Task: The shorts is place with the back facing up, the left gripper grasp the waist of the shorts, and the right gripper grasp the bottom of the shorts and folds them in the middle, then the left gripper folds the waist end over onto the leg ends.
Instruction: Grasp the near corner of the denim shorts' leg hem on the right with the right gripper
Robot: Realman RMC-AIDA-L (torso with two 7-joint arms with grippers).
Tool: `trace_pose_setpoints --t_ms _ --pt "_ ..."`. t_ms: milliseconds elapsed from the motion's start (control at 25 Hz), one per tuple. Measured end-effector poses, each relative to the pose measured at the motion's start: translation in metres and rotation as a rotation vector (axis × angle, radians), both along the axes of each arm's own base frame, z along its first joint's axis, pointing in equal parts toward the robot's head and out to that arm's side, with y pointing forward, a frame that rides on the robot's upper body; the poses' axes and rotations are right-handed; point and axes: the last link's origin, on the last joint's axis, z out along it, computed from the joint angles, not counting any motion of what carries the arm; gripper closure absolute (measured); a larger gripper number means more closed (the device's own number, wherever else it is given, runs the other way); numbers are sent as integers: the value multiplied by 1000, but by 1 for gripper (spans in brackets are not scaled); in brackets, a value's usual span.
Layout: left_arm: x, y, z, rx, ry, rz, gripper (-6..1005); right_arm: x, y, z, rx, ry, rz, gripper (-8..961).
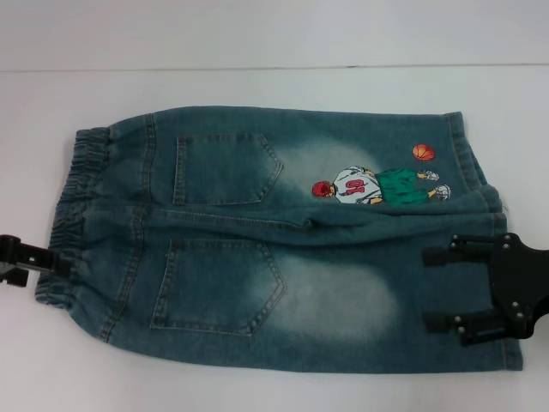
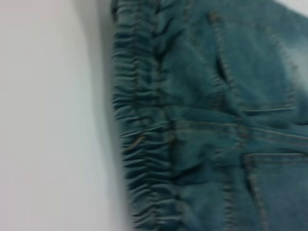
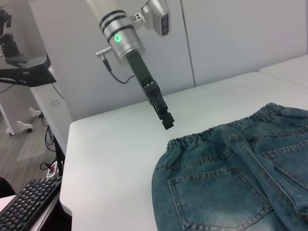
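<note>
Blue denim shorts (image 1: 257, 249) lie flat on the white table (image 1: 274, 43), back up, with two back pockets showing. The elastic waist (image 1: 73, 215) is at the left and the leg ends (image 1: 489, 257) at the right. A cartoon basketball player print (image 1: 377, 184) sits on the far leg. My left gripper (image 1: 34, 257) is at the near part of the waist; the right wrist view shows this left gripper (image 3: 166, 120) raised above the table beside the waistband (image 3: 216, 134). My right gripper (image 1: 439, 287) hangs open over the near leg end, holding nothing.
The table edge (image 3: 67, 159) drops off on the near side. Past it stand a black keyboard (image 3: 29, 204) and a dark equipment stand (image 3: 24, 72). A wall (image 3: 231, 38) runs behind the table. Bare white table surrounds the shorts.
</note>
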Motion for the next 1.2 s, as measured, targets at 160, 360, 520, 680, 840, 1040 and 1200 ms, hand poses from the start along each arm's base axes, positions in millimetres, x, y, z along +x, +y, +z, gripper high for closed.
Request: trace_pose_setpoints --t_ms 160,360,520,680,840,1040,1200 --pt "-7 3 -8 0 32 27 162 0 2 -2 2 -13 0 37" --pt "-11 4 -12 -8 44 38 163 -1 4 -4 0 -20 4 37" --pt "-11 5 -15 -12 59 47 167 -2 7 -4 5 -23 6 38" --pt "-10 5 -17 -17 59 49 174 -3 8 -5 7 -25 9 38" --pt "-9 5 -18 -20 61 49 181 -3 9 -5 13 -28 7 37" --pt "-9 6 -19 -23 62 47 189 -3 10 -5 16 -30 8 37" --pt "-9 6 -20 -20 64 47 196 -4 11 -6 15 -29 8 37"
